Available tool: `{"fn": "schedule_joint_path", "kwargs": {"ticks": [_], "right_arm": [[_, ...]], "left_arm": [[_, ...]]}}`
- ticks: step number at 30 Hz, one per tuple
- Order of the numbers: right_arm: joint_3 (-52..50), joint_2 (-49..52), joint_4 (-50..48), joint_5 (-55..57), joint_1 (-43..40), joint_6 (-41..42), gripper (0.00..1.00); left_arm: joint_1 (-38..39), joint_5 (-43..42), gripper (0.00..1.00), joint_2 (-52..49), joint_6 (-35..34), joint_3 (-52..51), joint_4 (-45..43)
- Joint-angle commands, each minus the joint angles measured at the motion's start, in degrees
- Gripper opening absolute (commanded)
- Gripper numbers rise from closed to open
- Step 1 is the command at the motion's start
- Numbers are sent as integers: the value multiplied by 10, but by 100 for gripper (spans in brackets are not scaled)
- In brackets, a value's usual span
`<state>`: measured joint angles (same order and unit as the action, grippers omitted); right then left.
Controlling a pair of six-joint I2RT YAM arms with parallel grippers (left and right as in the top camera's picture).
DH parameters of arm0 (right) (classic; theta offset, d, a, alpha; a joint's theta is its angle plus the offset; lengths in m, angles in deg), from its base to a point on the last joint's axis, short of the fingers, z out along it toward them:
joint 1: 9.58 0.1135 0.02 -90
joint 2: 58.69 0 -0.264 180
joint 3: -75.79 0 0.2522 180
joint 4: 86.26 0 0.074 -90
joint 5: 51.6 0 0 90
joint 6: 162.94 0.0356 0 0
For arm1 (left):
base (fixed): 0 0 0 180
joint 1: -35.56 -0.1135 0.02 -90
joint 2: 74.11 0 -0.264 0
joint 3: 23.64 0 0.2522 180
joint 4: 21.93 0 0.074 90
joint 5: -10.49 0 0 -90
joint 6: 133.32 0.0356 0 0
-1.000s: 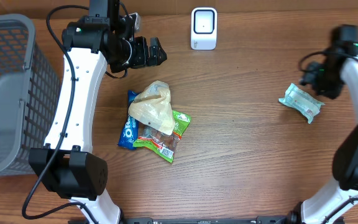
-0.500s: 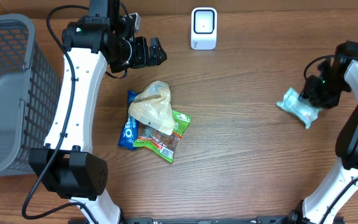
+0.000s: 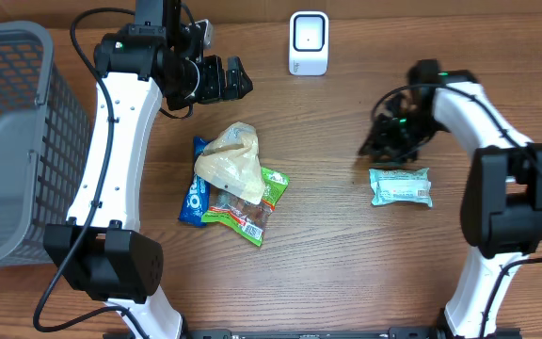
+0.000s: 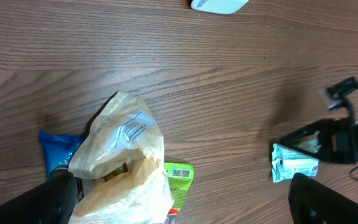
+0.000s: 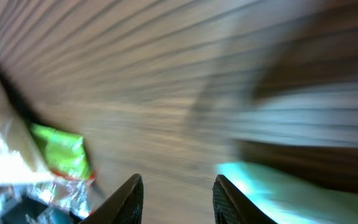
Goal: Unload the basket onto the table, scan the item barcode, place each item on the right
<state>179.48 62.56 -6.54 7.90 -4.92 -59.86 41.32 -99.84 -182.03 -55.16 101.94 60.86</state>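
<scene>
A teal packet (image 3: 401,185) lies flat on the wooden table right of centre; it also shows in the left wrist view as the teal packet (image 4: 295,163) and as a teal blur (image 5: 260,186) in the right wrist view. My right gripper (image 3: 379,146) hovers just above and left of it, and the right gripper (image 5: 178,182) is open, with only bare table between its fingers. The white scanner (image 3: 309,42) stands at the back centre. My left gripper (image 3: 235,79) hangs wide open and empty over the table's back left, above the pile of snacks (image 4: 129,155).
The pile holds a tan bag (image 3: 231,162), a green packet (image 3: 257,209) and a blue packet (image 3: 194,200). A grey wire basket (image 3: 12,141) stands at the left edge. The right wrist view is motion-blurred.
The right arm has swung left from the table's right edge. The teal packet has shifted left and nearer, and now lies flat. The right jaws have narrowed. The left arm has not moved.
</scene>
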Motion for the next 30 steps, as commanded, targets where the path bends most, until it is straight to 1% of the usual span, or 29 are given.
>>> {"fn": "schedule_joint_path", "kwargs": {"ticks": [1, 4, 5, 6, 7, 8, 9, 11, 13, 15, 19, 21, 22, 27, 30], "right_arm": [[38, -3, 28, -7, 17, -16, 35], [85, -16, 74, 68, 8, 7, 27], [107, -29, 97, 137, -2, 61, 27], [119, -42, 110, 179, -13, 89, 27], [128, -59, 119, 204, -28, 102, 27], [130, -74, 123, 206, -43, 106, 29], [130, -82, 127, 205, -51, 106, 31], [130, -99, 187, 204, -84, 102, 30], [129, -101, 266, 204, -102, 44, 27], [121, -101, 312, 205, -108, 7, 25], [68, -110, 311, 215, -103, -5, 26], [7, -110, 291, 215, -102, -5, 25], [-27, -110, 275, 214, -102, -5, 25], [-135, -110, 195, 215, -102, 14, 23], [-162, -110, 137, 215, -102, 32, 23]], "left_arm": [[3, 4, 100, -1, 5, 11, -1], [3, 4, 100, -1, 5, 11, -1], [3, 4, 100, -1, 5, 11, -1], [3, 4, 100, -1, 5, 11, -1], [3, 4, 100, -1, 5, 11, -1], [3, 4, 100, -1, 5, 11, -1], [3, 4, 100, -1, 5, 11, -1], [3, 4, 100, -1, 5, 11, -1], [3, 4, 100, -1, 5, 11, -1], [3, 4, 100, -1, 5, 11, -1], [3, 4, 100, -1, 5, 11, -1], [3, 4, 100, -1, 5, 11, -1], [3, 4, 100, -1, 5, 11, -1], [3, 4, 100, -1, 5, 11, -1], [3, 4, 100, -1, 5, 11, -1]]}}
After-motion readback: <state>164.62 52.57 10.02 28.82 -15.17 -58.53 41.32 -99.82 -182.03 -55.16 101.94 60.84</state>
